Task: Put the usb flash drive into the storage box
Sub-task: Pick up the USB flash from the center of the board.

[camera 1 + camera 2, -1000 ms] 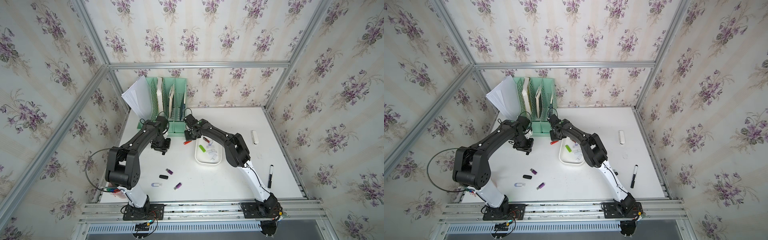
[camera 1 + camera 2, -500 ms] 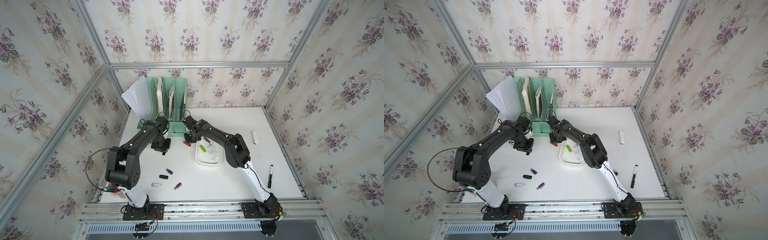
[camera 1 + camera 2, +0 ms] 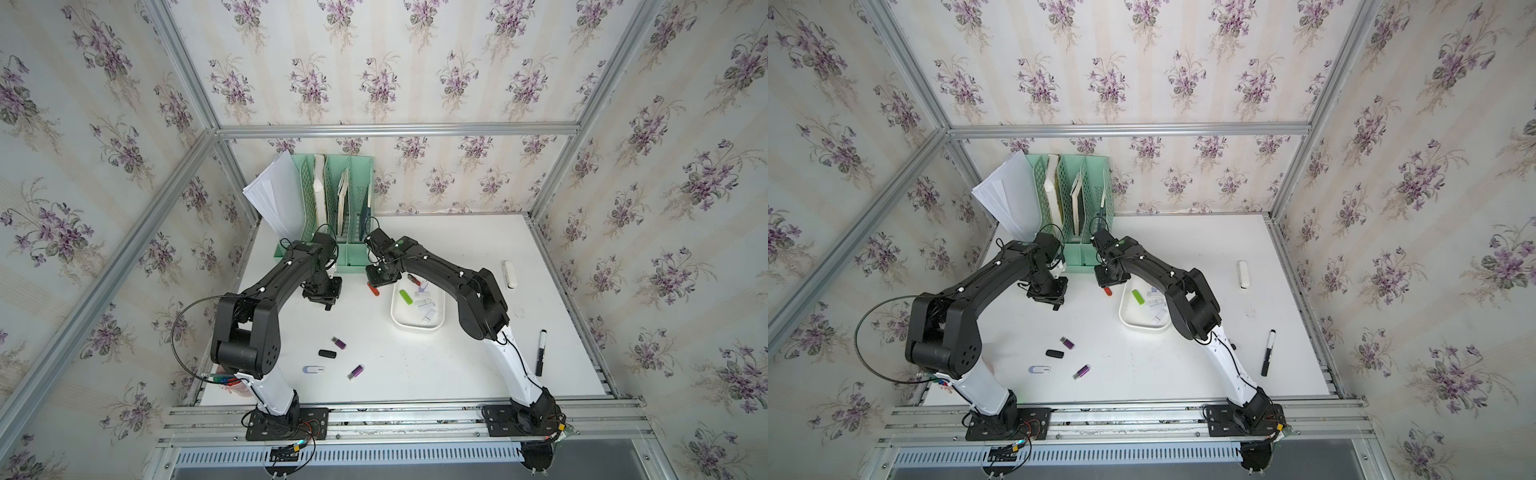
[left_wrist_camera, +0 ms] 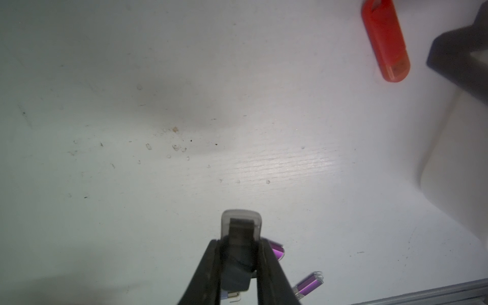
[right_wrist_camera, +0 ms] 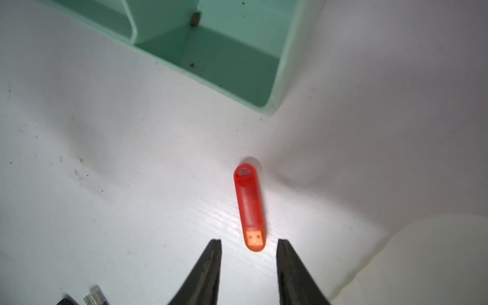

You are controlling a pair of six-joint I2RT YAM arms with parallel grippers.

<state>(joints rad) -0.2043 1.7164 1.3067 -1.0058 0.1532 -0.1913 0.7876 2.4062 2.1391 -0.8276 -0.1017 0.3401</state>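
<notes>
We see right gripper empty, jaws part open. Just ahead, red usb flash drive lies flat on table, long axis running away between jaws. Beside it, storage box. Farther off, left gripper clamped on dark drive.

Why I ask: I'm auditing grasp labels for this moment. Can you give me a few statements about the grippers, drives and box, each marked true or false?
1. The left gripper is shut on a dark flash drive. True.
2. The red flash drive lies inside the storage box. False: it lies on the table, outside the box.
3. The right gripper is open and holds nothing. True.
4. The storage box is empty. False: a green drive and white drives lie in it.
</notes>
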